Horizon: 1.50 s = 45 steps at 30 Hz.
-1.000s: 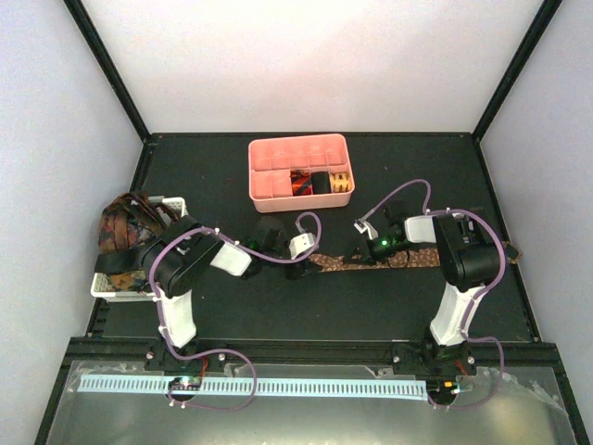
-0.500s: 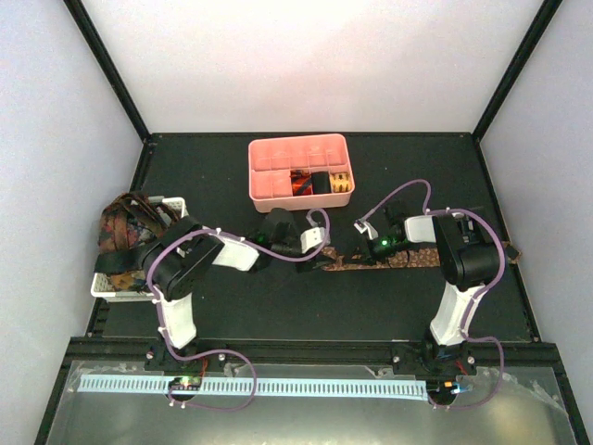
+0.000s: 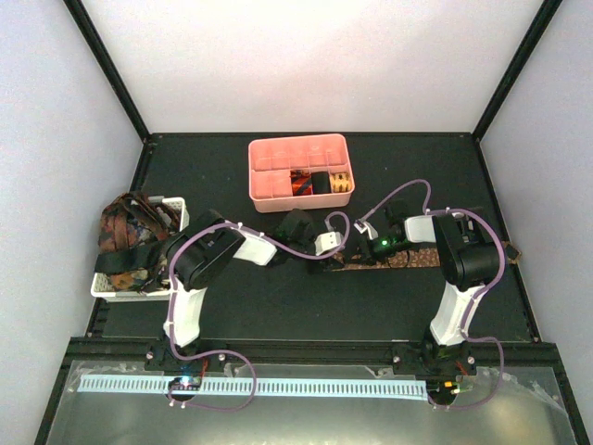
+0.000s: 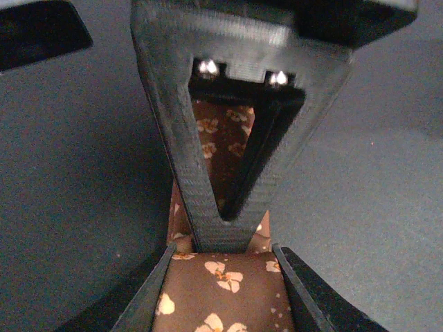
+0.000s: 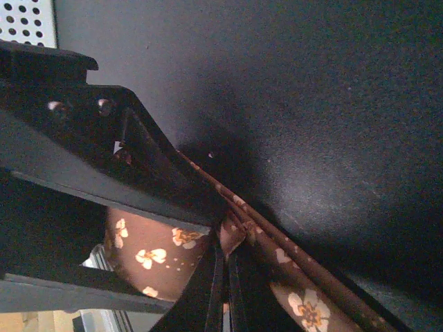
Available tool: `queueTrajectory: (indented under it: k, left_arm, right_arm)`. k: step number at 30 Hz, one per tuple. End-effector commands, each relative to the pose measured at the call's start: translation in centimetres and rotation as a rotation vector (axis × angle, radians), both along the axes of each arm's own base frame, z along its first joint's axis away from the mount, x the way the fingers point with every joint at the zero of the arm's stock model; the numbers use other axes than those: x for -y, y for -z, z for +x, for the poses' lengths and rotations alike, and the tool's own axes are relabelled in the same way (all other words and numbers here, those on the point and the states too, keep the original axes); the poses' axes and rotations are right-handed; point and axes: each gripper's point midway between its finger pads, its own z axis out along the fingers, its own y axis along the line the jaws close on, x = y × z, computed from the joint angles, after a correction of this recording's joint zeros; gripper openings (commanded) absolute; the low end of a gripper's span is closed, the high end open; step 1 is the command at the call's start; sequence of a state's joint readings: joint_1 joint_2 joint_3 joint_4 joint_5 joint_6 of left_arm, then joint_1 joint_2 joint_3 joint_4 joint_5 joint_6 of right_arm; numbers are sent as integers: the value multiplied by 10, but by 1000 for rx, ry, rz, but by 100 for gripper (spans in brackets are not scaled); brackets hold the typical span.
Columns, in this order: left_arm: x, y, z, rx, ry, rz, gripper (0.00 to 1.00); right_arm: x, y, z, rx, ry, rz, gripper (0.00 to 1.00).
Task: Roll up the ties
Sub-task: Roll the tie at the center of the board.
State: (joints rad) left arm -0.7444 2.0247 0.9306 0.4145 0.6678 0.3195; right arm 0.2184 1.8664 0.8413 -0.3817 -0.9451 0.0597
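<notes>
A brown tie (image 3: 412, 257) with a small flower print lies flat across the mat towards the right. My left gripper (image 3: 335, 248) meets my right gripper (image 3: 363, 248) over its left end. In the left wrist view the left gripper (image 4: 223, 261) is shut across the width of the brown tie (image 4: 221, 290), with the right gripper's black V-shaped fingers just beyond. In the right wrist view the right gripper (image 5: 223, 257) is shut, pinching a fold of the brown tie (image 5: 156, 252). Rolled ties (image 3: 320, 183) in red-orange, black and gold sit in the tray. More ties (image 3: 125, 227) are heaped on the basket.
A pink compartmented tray (image 3: 278, 190) stands at the back middle of the black mat. A white slotted basket (image 3: 119, 286) sits at the left edge. The enclosure's black frame posts and white walls close in the back and sides.
My left arm has moved to the right along the brown tie until its gripper reaches the right gripper. The stretch of tie showing left of the grippers has shortened. The right arm has stayed put.
</notes>
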Motion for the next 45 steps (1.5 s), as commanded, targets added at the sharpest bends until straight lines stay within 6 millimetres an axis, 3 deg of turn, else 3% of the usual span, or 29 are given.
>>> queueTrajectory:
  k: [1, 3, 13, 23, 31, 40, 45]
  left_arm:
    - [-3, 15, -1, 1, 10, 77, 38]
    - [-8, 21, -4, -4, 7, 109, 37]
    - [-19, 35, -9, -13, -4, 161, 36]
    - [-18, 38, -7, -23, -8, 179, 37]
    - [-18, 38, -6, -23, -9, 180, 37]
    - [-19, 38, -6, -26, -13, 183, 37]
    - [-19, 38, -6, -23, -14, 183, 37]
  right_arm:
    - [2, -3, 4, 18, -6, -7, 2]
    - [3, -10, 6, 30, -5, 12, 3]
    - [-3, -47, 8, 60, 2, 125, 35]
    - [-18, -24, 1, 47, -66, 20, 37]
    - [-10, 1, -1, 27, -61, -97, 40]
    - [-1, -8, -1, 74, -66, -161, 52]
    - [0, -16, -2, 94, -66, -160, 45]
